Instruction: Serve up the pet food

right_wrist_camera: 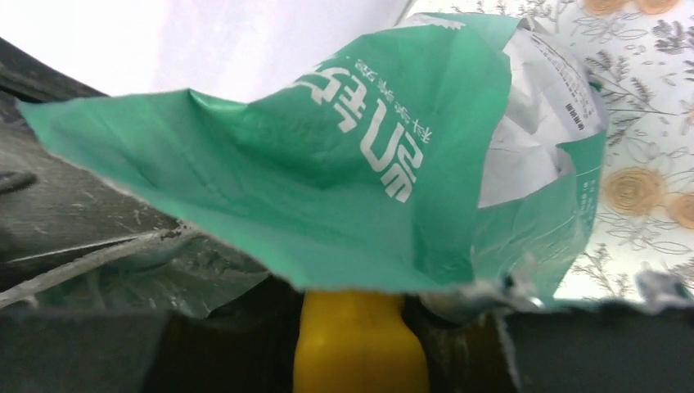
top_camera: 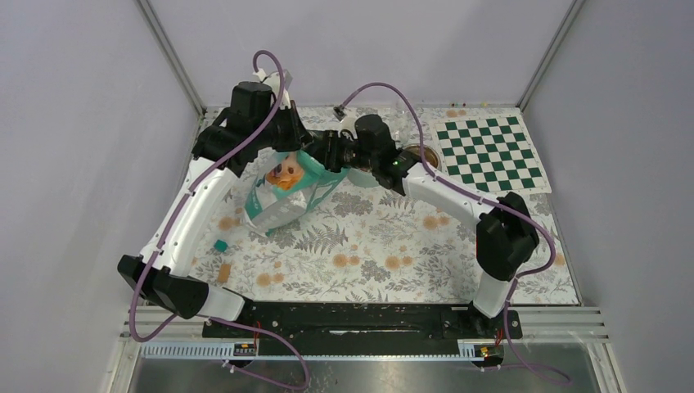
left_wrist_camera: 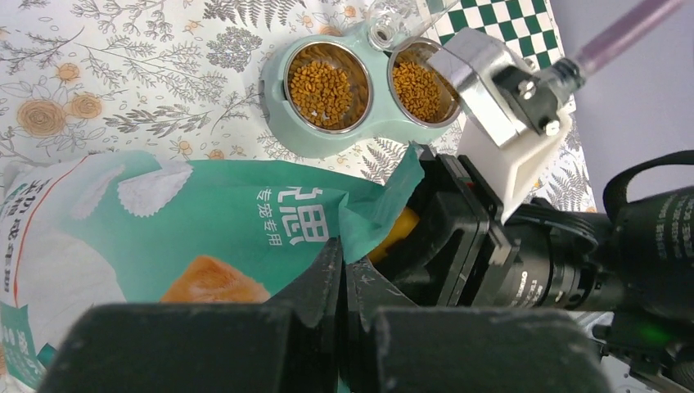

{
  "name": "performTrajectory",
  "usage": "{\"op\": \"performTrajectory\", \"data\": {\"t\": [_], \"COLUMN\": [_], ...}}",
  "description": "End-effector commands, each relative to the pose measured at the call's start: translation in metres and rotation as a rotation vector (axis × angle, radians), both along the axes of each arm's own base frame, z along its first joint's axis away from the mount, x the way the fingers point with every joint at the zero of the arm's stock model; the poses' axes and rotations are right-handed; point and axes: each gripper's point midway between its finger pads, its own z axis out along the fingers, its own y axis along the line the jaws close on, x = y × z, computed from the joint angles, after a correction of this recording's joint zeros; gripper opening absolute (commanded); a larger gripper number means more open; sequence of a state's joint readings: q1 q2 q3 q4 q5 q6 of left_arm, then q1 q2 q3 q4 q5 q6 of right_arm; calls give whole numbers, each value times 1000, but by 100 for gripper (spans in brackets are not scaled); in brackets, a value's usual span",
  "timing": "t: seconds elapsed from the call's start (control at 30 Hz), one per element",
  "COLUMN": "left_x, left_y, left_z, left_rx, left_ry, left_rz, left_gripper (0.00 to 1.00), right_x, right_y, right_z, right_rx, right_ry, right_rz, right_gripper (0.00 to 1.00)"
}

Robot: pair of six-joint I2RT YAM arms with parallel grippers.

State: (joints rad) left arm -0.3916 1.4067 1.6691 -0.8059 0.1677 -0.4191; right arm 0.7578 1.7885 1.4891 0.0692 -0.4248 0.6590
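The pet food (left_wrist_camera: 327, 86) is brown kibble that fills both steel cups of a mint double bowl (left_wrist_camera: 282, 115). The second heap (left_wrist_camera: 419, 82) is partly behind my right arm's wrist mount. A teal bag (top_camera: 282, 196) with a dog picture lies tilted at mid-left. It also shows in the left wrist view (left_wrist_camera: 205, 221) and in the right wrist view (right_wrist_camera: 327, 188). My left gripper (left_wrist_camera: 344, 266) is shut on the bag's torn top edge. My right gripper (right_wrist_camera: 356, 327) is shut on a yellow scoop (right_wrist_camera: 356, 348), whose head is hidden inside the bag's mouth. The scoop handle (left_wrist_camera: 398, 229) shows beside the bag flap.
A green-and-white checkered mat (top_camera: 488, 151) lies at the back right. The bowl (top_camera: 424, 153) is mostly hidden behind the right arm. A small teal scrap (top_camera: 220, 245) and an orange bit (top_camera: 224, 270) lie on the flowered cloth (top_camera: 368, 246) at the left.
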Motion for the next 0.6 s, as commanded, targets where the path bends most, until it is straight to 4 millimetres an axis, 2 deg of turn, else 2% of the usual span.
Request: {"op": "performTrajectory", "data": {"t": [0.0,0.2,0.37,0.57], "left_x": [10,12,12,12], "left_y": [-4,1,5,7], "left_z": [43,47,47,48], "left_rx": [-65,-43,-30,-22], "left_ry": [-146,-162,-168,-175], "left_rz": [-1,16,32,38], "left_gripper": [0,0,0,0], "right_x": [-3,-1,-3,-6], "right_y": [-9,-33,-56,-77], "right_z": [39,83,108,130], "right_rx": [242,436,477,486], "right_ry": [138,179,142,87], "right_rz": [29,-2,-76,-155], "right_gripper": [0,0,0,0]}}
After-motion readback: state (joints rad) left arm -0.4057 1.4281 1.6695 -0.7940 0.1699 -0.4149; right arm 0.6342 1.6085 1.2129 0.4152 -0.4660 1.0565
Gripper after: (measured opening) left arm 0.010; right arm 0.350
